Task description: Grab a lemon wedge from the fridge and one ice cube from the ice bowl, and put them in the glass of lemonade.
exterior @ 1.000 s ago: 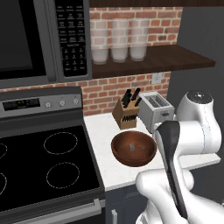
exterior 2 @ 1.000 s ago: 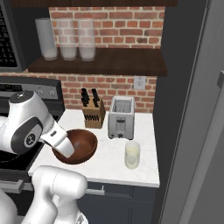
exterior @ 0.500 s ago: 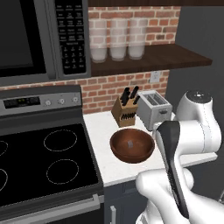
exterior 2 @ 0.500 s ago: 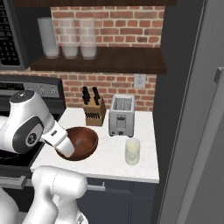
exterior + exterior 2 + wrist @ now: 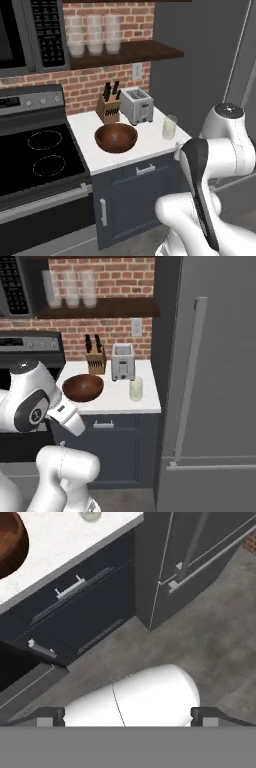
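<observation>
The fridge (image 5: 215,381) is closed, so the lemon wedge inside is hidden; its long vertical bar handle (image 5: 192,376) is the stiff, smooth thing to grip first, probably near mid-height. On the counter (image 5: 112,401), the wooden ice bowl (image 5: 83,387) sits at 9 o'clock of the glass of lemonade (image 5: 135,389), well apart. The glass looks fragile and easily tipped. The gripper (image 5: 128,714) hangs over the floor, fingers (image 5: 50,714) spread wide, holding nothing.
</observation>
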Motion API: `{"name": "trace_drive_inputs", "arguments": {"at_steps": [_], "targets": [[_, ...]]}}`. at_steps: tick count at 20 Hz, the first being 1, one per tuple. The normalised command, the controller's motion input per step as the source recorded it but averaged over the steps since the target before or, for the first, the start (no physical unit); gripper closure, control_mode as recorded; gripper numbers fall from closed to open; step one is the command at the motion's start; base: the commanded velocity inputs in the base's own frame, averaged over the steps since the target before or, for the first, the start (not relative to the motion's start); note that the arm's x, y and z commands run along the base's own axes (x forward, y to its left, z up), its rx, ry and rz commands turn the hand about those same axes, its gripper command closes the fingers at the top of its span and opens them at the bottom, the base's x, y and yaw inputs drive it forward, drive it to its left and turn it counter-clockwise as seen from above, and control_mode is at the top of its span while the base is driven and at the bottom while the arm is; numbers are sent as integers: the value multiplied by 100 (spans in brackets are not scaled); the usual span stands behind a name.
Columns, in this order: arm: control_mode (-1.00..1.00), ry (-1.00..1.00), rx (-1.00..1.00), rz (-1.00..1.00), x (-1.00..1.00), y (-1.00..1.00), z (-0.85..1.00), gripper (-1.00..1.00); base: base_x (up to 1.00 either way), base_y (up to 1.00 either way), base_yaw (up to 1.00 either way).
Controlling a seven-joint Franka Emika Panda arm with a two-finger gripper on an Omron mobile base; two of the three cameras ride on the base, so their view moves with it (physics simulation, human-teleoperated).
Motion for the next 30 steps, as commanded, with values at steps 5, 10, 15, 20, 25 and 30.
{"name": "trace_drive_inputs", "arguments": {"at_steps": [5, 10, 15, 20, 25, 30], "targets": [[100, 0, 0, 0, 0, 0, 0, -100, -3, 0, -80], [100, 0, 0, 0, 0, 0, 0, -100, 27, -7, -73], [100, 0, 0, 0, 0, 0, 0, -100, 29, -15, -24], [100, 0, 0, 0, 0, 0, 0, -100, 26, 7, 1], [100, 0, 0, 0, 0, 0, 0, -100, 17, 8, 7], [100, 0, 0, 0, 0, 0, 0, -100, 42, 32, 0]]}}
